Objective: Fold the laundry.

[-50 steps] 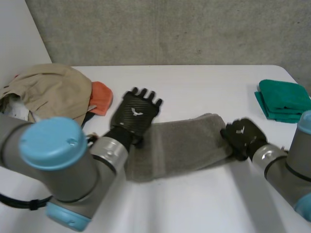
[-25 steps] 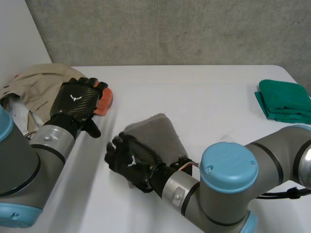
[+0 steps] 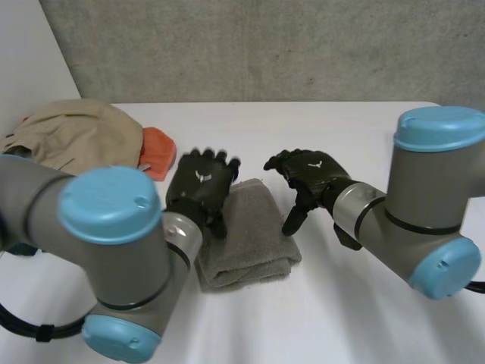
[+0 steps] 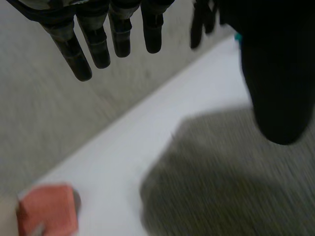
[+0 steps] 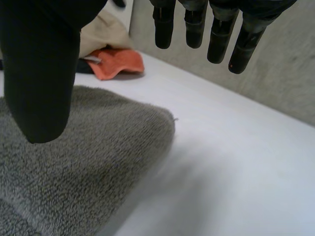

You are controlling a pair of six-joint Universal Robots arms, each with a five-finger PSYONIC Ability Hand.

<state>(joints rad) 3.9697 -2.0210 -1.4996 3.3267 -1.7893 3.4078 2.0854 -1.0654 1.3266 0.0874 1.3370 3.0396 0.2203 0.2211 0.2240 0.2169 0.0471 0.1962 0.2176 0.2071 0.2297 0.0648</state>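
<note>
Head view: the grey towel (image 3: 250, 239) lies folded in the middle of the counter (image 3: 303, 129), long axis far to near. My left hand (image 3: 201, 186) sits at its left edge, straight and relaxed, I think to steady it. The right hand (image 3: 311, 171) hovers just right of it, loose and empty.
Left wrist view: fingers (image 4: 98, 44) straight above the towel.
Right wrist view: fingers (image 5: 197, 29) spread, nothing pinched.

Looks like a robotics lab or test cell: plain white table (image 3: 356, 144) set against a bare grey concrete wall (image 3: 265, 45), w/ grey, blue-capped robot arms, left arm (image 3: 114, 227) & right arm (image 3: 424, 205), over it. Beige clothes pile (image 3: 76, 136) at table's far left corner.
</note>
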